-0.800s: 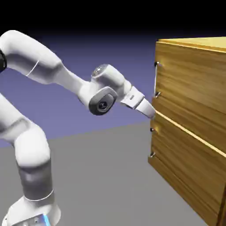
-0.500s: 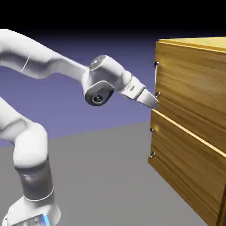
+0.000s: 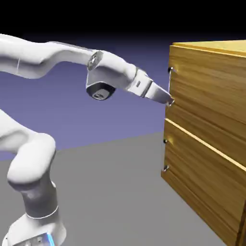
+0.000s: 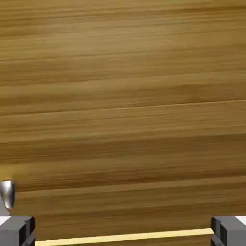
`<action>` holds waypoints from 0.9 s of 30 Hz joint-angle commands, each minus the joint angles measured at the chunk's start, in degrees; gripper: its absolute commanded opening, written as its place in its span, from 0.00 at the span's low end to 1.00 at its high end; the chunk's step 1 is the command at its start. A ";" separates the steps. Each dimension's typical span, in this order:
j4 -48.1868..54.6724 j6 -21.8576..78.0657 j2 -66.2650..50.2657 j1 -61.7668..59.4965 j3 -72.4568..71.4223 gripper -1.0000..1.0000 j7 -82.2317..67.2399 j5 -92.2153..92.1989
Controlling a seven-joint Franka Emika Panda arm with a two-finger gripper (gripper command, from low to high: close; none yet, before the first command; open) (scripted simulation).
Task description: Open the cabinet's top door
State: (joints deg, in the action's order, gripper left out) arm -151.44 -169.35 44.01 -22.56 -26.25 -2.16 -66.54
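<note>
Arm reaches across to the exterior view's right, forearm near level, wrist angled down toward the cabinet (image 3: 206,120). Gripper (image 3: 169,101) is at the lower end of the top door's handle (image 3: 169,86); can't tell if touching. Fingers (image 4: 17,230) spread wide, only wood and the pale seam (image 4: 125,237) between them. Top door (image 3: 209,91) sits above the seam, shut.
</note>
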 commanded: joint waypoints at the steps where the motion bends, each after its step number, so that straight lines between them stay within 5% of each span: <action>1: 0.36 0.17 0.43 -0.87 -0.98 0.50 -1.67 -2.50; 27: 9.67 4.71 11.48 -23.51 -26.54 0.50 -45.13 -67.29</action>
State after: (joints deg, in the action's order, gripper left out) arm -141.76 -164.65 55.48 -46.07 -52.79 -47.29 -133.83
